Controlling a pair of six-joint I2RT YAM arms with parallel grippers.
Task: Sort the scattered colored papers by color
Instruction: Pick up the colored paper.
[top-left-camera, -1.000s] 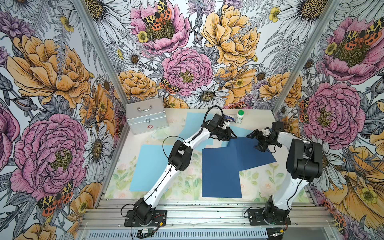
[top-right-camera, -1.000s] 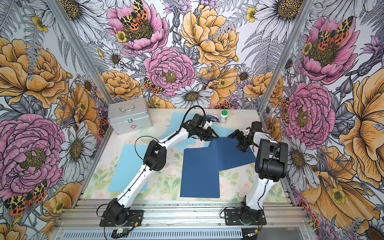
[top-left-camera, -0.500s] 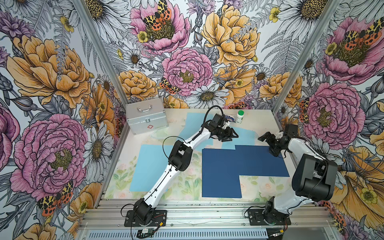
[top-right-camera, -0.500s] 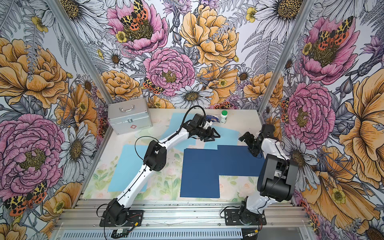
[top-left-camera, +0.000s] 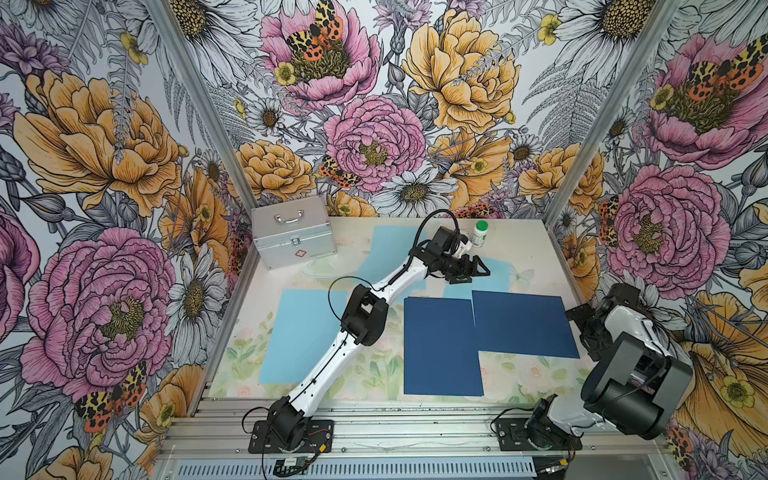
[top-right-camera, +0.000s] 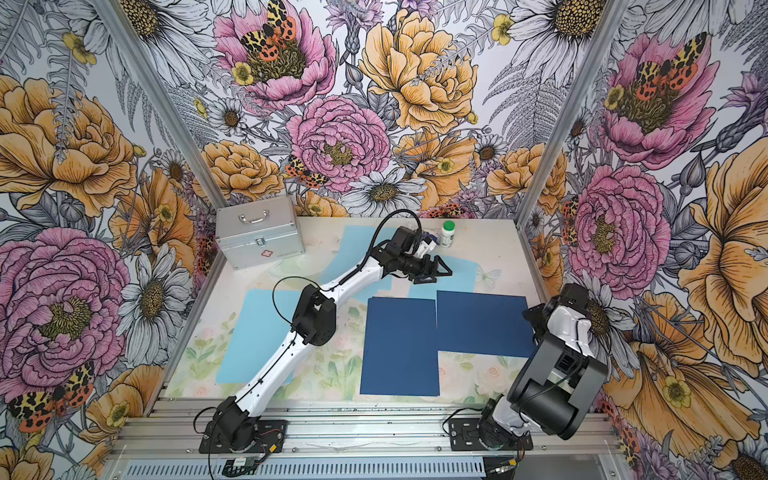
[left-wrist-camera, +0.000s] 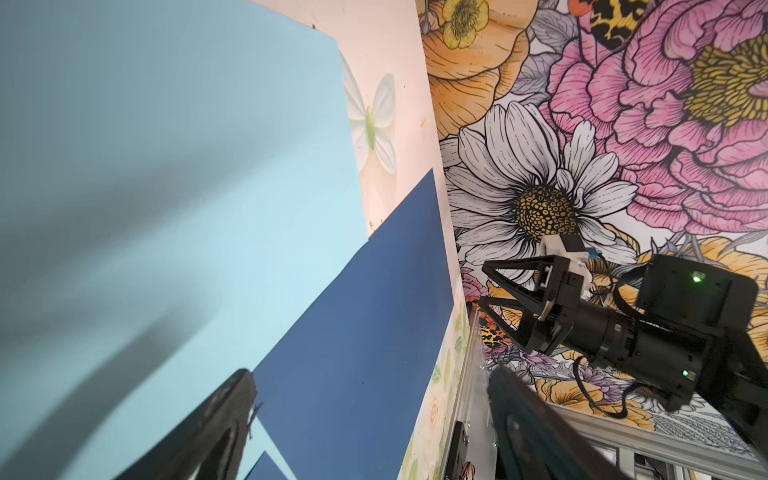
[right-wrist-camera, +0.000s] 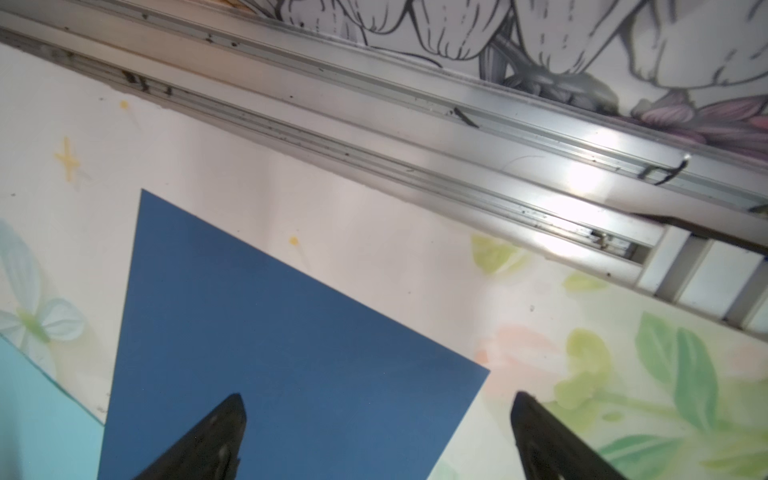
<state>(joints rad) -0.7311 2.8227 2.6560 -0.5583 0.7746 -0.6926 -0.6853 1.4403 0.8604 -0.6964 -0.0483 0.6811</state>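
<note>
1. Colored papers: two navy sheets (top-left-camera: 523, 324) touching, just beside right gripper (top-left-camera: 582, 334), jaws apart, empty.
2. Left gripper (top-left-camera: 471, 275) over a light blue sheet (top-left-camera: 500, 278), jaws apart too.
3. Imo navy's grouped; next: pinch that sheet's edge, low approach.

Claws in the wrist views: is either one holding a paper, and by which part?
Neither. The left claw stands open over a light blue paper, and the right claw stands open at a navy paper's edge. Nothing is gripped.

Bright, even light; both top views are sharp, stretched toward three and nine o'clock. Glare on the silver aluminium rail (right-wrist-camera: 582, 183); soft shadows cross the light sky-blue paper sheet (left-wrist-camera: 145, 187).
</note>
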